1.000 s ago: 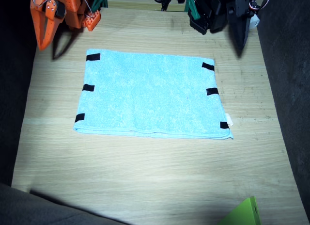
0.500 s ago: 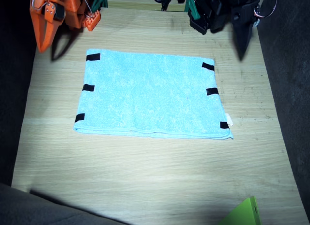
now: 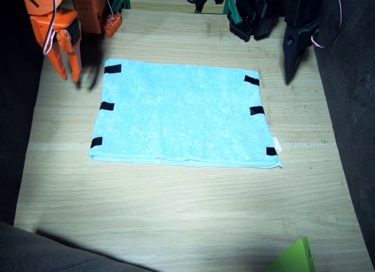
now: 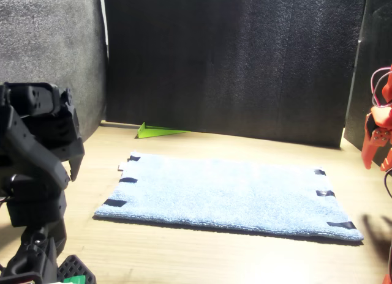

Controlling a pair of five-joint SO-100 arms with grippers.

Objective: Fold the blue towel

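Lying flat: towel untouched, both arms clear of it

blue towel (image 3: 183, 115) spread flat mid-table (image 3: 176, 213), a second layer's edge visible along the near side, long side running across the fixed view. Black tape strips (image 3: 106, 106) along both short edges, three per side. Small white tag (image 3: 278, 146) at the near corner on the left arm's side.

right gripper (image 3: 69, 64), orange, points down just off the towel's far corner on its side, fingers slightly parted, nothing between them.

left gripper (image 3: 293, 52), black, hangs beside the opposite far corner, not touching cloth; can't tell how far its jaws are parted. Holds nothing.

Green wedge-shaped object (image 3: 296, 257) at the near table edge, well apart from the towel.
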